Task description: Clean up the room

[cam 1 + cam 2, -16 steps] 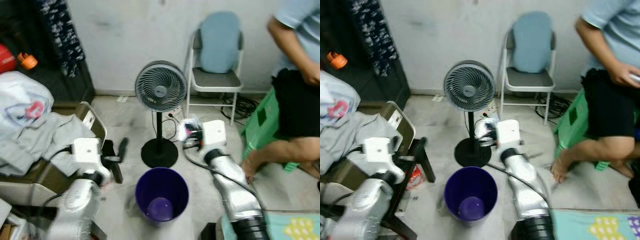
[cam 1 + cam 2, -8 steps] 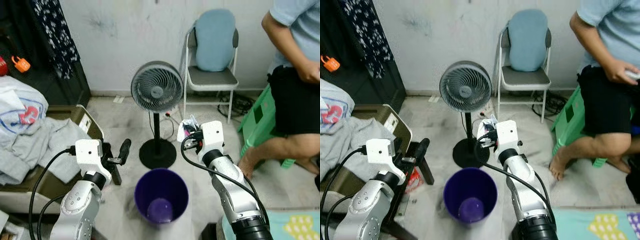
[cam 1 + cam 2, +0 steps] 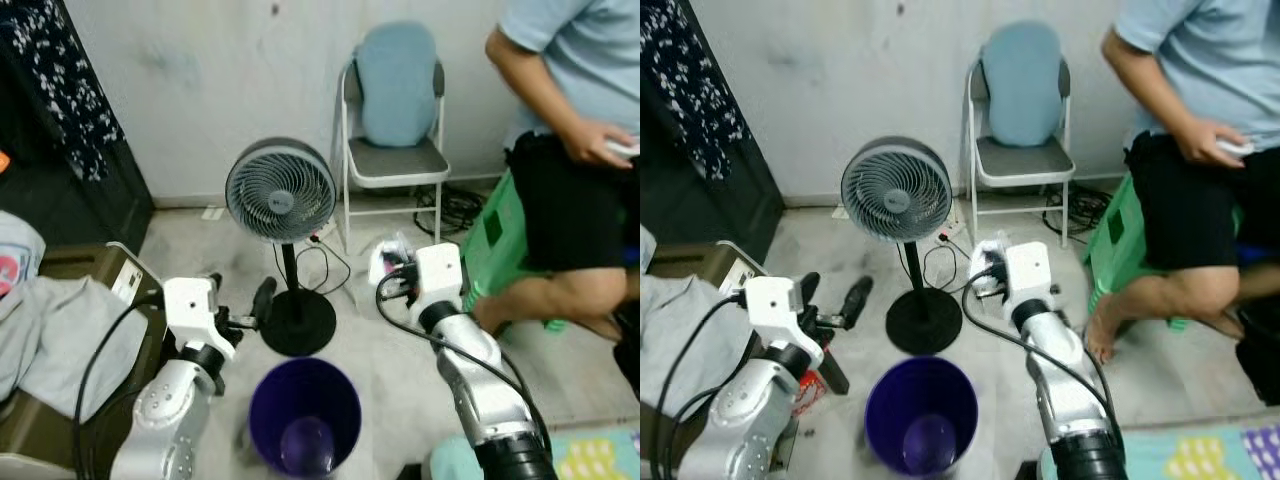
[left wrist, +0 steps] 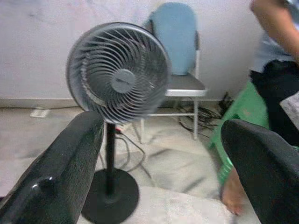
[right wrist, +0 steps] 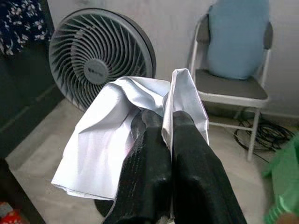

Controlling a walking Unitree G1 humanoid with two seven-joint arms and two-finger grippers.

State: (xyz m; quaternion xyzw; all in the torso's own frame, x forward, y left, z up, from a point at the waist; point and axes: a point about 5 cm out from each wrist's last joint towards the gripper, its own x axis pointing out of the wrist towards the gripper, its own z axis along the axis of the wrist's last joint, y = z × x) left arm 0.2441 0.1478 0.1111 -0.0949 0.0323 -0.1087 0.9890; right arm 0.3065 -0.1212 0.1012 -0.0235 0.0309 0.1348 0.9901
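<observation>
Right gripper [image 5: 168,140]: jaws pressed together on a crumpled white wrapper [image 5: 117,140], the sheet pinched between the two black fingers and draped over them; held in the air on the far right side of the purple bin [image 3: 305,425], beyond its rim and not over its mouth, near the fan's round base. Left gripper [image 3: 240,305]: jaws spread wide and holding nothing, raised on the far left side of the bin, its fingers pointing toward the standing fan [image 3: 280,195]. Purple bin: upright on the floor between the two arms, mouth open; a pale patch showed at its bottom, which could not be told apart as an object or a gleam. Standing fan: directly beyond the bin, upright. Folding chair [image 3: 393,130]: beyond the bin and the fan, against the wall, a blue cushion on its back. Seated person [image 3: 570,130]: well to the right of the bin, on a green stool [image 3: 495,235]. Grey clothes [image 3: 55,335]: heaped to the left of the bin, well apart from it. Progress, as judged: one piece of litter picked up, not yet dropped in; carrying it over the bin's mouth and releasing remained, and the heaped clothes looked untended.
</observation>
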